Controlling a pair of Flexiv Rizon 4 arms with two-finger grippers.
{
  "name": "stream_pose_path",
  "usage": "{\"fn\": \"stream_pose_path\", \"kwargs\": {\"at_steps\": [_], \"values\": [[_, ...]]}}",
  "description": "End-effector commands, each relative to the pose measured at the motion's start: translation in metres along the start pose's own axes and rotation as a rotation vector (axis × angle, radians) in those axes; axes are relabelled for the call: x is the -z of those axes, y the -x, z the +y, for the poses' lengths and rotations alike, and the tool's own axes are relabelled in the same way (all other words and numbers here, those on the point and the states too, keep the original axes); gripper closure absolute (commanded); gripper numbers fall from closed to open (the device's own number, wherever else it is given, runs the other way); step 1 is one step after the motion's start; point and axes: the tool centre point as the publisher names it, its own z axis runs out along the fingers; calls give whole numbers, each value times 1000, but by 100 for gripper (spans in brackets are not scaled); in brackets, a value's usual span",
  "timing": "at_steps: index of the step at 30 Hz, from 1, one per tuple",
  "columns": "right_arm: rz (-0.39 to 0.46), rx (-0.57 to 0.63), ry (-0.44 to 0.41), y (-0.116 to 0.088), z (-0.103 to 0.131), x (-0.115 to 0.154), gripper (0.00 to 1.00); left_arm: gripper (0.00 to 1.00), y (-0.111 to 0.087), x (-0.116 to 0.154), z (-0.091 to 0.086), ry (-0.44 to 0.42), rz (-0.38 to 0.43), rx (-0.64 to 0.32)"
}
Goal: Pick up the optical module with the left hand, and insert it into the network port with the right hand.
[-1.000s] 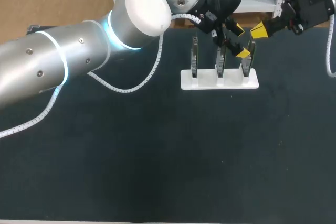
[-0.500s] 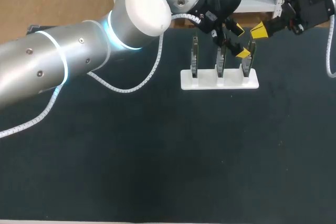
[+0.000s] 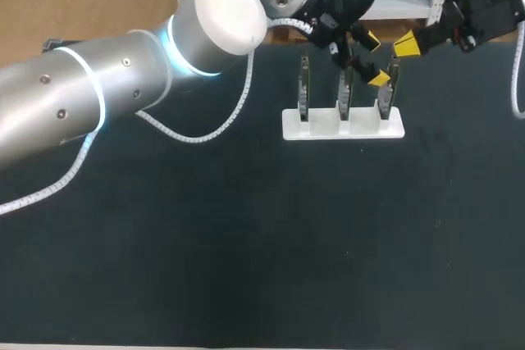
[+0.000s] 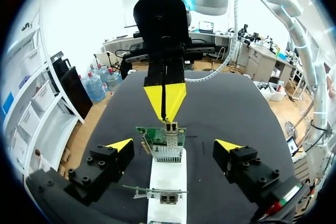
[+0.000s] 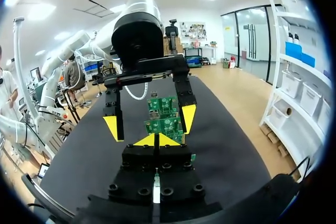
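**Head view.** A white stand (image 3: 343, 125) sits right of centre in the upper part of the frame, on the dark table (image 3: 246, 243). It holds three green circuit cards (image 3: 345, 92) upright in a row. The left gripper (image 3: 375, 58) hangs over the middle and right-hand cards with its yellow fingers spread, the lower tip just beside the right-hand card's top edge. The right gripper (image 3: 406, 43) is in the upper right corner, apart from the cards. From here I cannot tell how its fingers stand. The optical module cannot be told apart in this view.

**Left wrist view.** The left gripper (image 4: 173, 145) is wide open, with one finger on each side of a card on the stand (image 4: 168, 179). That card carries a small metal network port (image 4: 169, 128) at its top edge. The right gripper (image 4: 164, 100) is just beyond the port, its tips pressed together into one point aimed at it. The module shows at the tips, sticking out of the port.

**Right wrist view.** The right gripper (image 5: 156, 140) has its tips closed. Ahead of it the cards (image 5: 164, 125) line up between the spread fingers of the left gripper (image 5: 149, 121).

**Change.** Since half a second ago both grippers have shifted slightly toward the top of the head frame. The stand and cards have not moved.
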Motion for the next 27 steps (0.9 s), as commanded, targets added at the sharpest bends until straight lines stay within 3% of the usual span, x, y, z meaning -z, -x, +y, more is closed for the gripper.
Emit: {"fn": "stream_pose_path", "kwargs": {"at_steps": [1,23,24,25,26,27], "values": [[-1,7,-10,2,3,3,100,0,3,4,-1,7,1,-3],[5,65,-70,22,2,16,100,0,18,35,19,109,-38,-20],[3,64,-82,22,1,17,91,0,18,35,19,109,-38,-20],[3,64,-82,22,1,17,51,0,18,35,19,109,-38,-20],[3,64,-82,22,1,17,0,0,18,35,19,109,-38,-20],[3,64,-82,22,1,17,0,0,18,35,19,109,-38,-20]]}}
